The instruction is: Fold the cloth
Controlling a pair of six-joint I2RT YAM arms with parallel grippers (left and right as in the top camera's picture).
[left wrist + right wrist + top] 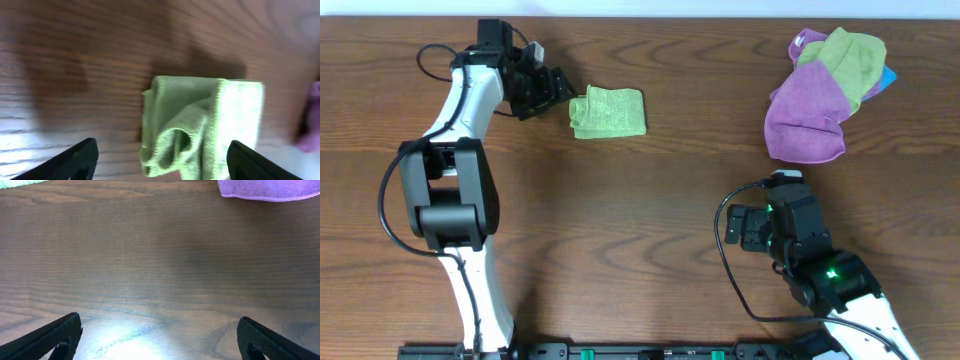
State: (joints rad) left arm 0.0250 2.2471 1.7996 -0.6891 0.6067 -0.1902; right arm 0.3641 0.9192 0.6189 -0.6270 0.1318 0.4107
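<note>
The lime yellow-green cloth [608,111] lies folded into a small rectangle at the back left of the table. In the left wrist view the cloth [200,125] shows stacked layers with a rumpled, looped near edge. My left gripper [560,88] sits just left of it, jaws open wide; its fingers [80,160] are still above and just short of the cloth's near edge without touching it. My right gripper [735,228] hovers open over bare wood at the front right, and its fingers [55,340] have nothing between them.
A purple cloth [805,115] is bunched with a duller green one [850,55] at the back right; the purple edge [270,190] shows at the top of the right wrist view. The table is dark wood.
</note>
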